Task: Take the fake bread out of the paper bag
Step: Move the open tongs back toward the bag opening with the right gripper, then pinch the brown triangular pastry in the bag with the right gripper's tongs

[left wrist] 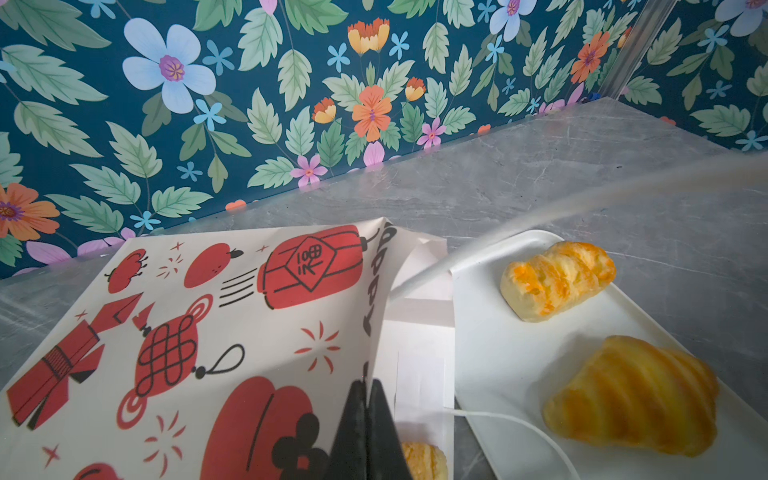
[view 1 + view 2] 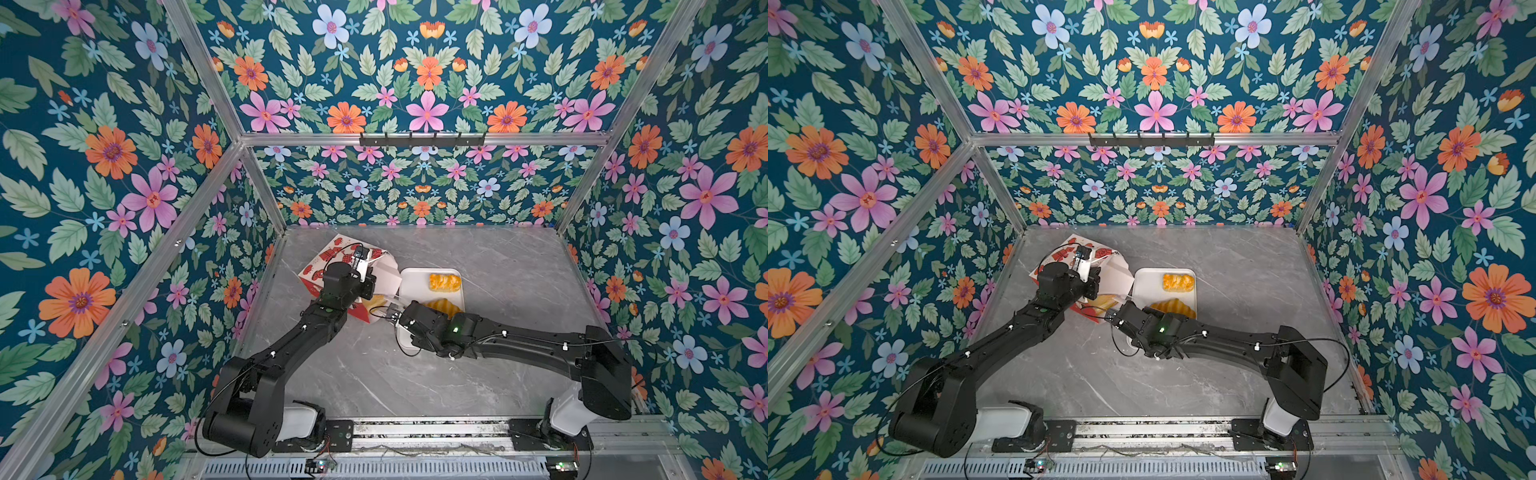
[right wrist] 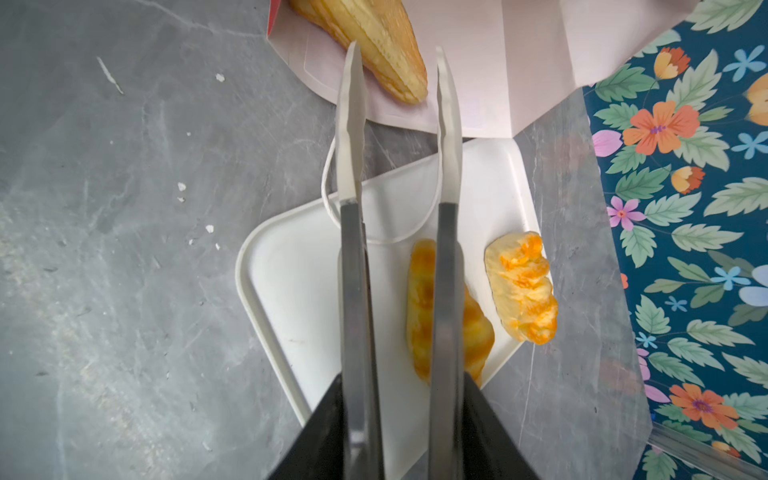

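- Grey marble-look tabletop (image 2: 415,382) carried everything. Both arms reached in from the 6 o'clock edge toward the middle.
- The right gripper (image 3: 397,48) hung at the 9 o'clock edge of the white tray (image 3: 291,270), aimed at the bag mouth. Its jaws stood partly apart with nothing clamped.
- The long ridged roll (image 3: 374,25) lay on the white lining just inside the bag mouth. In the right wrist view its end sat between the two pale fingers (image 3: 351,124); contact could not be told.
- The white tray lay flat near the table centre, just at 3 o'clock of the bag. The right wrist hid its near half in both top views.
- A thin white cord handle (image 3: 328,187) trailed from the bag over the tray rim.
- The croissant (image 1: 631,395) sat on the tray, out of the bag.
- The ridged bun (image 1: 557,280) sat on the tray at 12 o'clock of the croissant, apart from it.
- The left gripper (image 1: 368,395) was fully closed, pinching the upper paper edge of the bag mouth.
- The paper bag (image 1: 208,332) lay on its side at about 10 o'clock of the table centre, with its mouth toward the tray and its printed red-and-white side up.
- Floral wallpaper (image 2: 424,187) closed the 12 o'clock side.
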